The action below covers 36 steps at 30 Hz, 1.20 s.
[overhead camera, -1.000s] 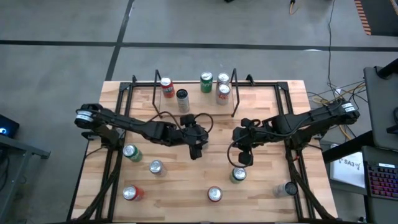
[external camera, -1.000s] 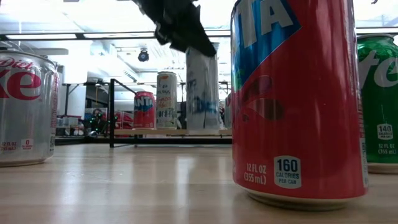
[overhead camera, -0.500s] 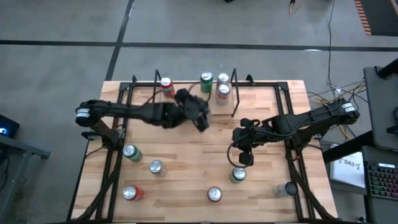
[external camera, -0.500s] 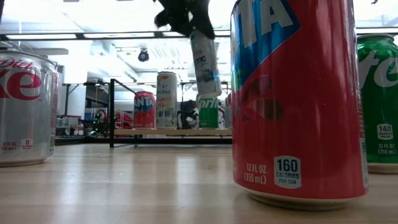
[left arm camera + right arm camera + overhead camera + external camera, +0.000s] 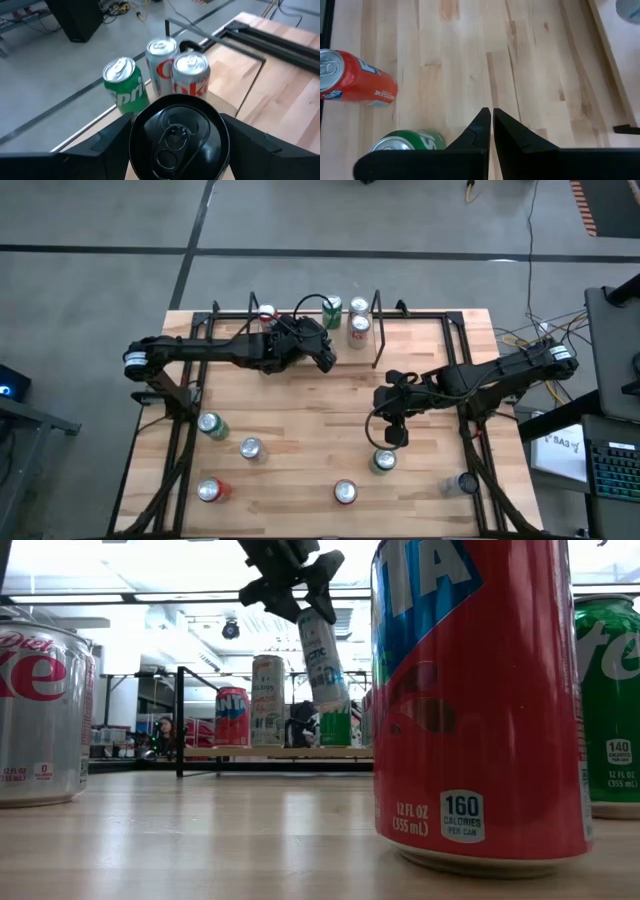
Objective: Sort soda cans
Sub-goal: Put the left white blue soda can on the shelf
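carried farther back, black-topped can [image 5: 322, 657] in left pincer [image 5: 322, 350] grip, tilted, top end uppermost, right pincer [image 5: 491, 131] closed

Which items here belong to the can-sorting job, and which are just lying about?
Job: soda cans, including the black-topped can held in the left gripper; right gripper, shut.
Lying about: cables and keyboard beside the table.

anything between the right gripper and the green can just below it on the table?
Yes: in the high view, a black cable loop shows between the shut right gripper and the green can.
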Available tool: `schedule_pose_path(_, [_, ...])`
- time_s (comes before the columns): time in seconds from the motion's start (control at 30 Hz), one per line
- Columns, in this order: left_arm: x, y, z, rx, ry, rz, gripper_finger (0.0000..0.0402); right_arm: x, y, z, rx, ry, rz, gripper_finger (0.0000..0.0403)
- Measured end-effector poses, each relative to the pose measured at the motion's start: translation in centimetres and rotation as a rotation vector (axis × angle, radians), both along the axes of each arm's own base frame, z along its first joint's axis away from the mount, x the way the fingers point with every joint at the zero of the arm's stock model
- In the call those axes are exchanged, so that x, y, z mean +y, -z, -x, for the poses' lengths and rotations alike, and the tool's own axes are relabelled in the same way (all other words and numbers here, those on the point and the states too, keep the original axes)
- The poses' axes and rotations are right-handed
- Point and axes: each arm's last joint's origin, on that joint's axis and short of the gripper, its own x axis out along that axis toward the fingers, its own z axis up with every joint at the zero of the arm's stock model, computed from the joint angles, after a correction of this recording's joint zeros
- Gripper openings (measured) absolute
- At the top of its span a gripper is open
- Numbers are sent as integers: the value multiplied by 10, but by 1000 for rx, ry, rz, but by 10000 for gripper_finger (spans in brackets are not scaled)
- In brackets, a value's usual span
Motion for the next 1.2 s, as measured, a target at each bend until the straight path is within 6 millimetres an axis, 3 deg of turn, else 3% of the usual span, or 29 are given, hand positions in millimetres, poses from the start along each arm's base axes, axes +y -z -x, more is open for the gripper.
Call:
schedule_pose_path(0.4, [8, 10, -19, 117, -11, 6, 242, -1, 0, 0, -7, 6, 21, 11])
schedule_pose_path(0.87, [20, 30, -26, 150, -75, 19, 242, -1, 0, 0, -9, 6, 22, 11])
schedule_pose_path(1.2, [21, 33, -25, 162, -87, 20, 243, -1, 0, -1, -9, 7, 23, 11])
